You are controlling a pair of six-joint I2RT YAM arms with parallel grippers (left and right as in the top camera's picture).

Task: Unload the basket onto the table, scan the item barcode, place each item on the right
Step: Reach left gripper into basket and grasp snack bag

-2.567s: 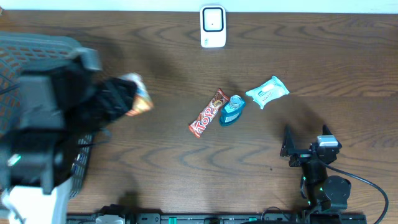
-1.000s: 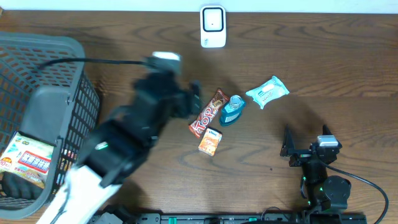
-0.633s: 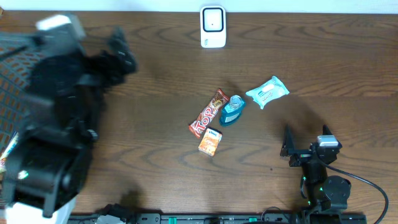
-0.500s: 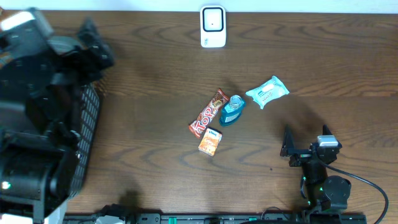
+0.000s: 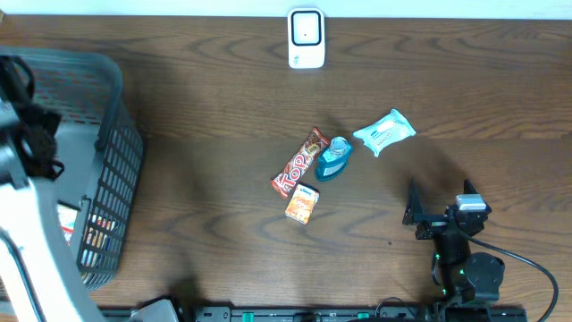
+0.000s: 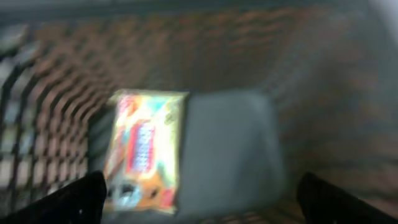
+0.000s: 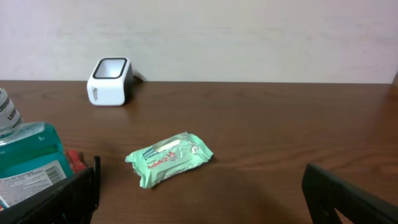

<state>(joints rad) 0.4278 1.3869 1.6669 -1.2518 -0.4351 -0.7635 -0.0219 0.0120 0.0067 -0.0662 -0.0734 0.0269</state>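
Since a second ago the left arm has swung away from the middle of the bench and now hangs over the left part of the basket. Its jaws cannot be seen from overhead. The box lies where it lay then, just below the bar. The bottle touches the bar's right side, and the wipes lie near it to the upper right. The scanner stands at the far edge, well apart from all four. A packet shows partly inside the basket, beside the arm. The right arm rests at the near right, its jaws wide and empty.

The left wrist view is blurred. The packet lies on the basket floor, against a grey panel. The fingertips sit in the lower corners, so the jaws are wide, with nothing between them.

From the right wrist, the fingertips also stand far apart and hold nothing. The wipes lie ahead, the bottle at the left edge, and the scanner behind, near the wall.
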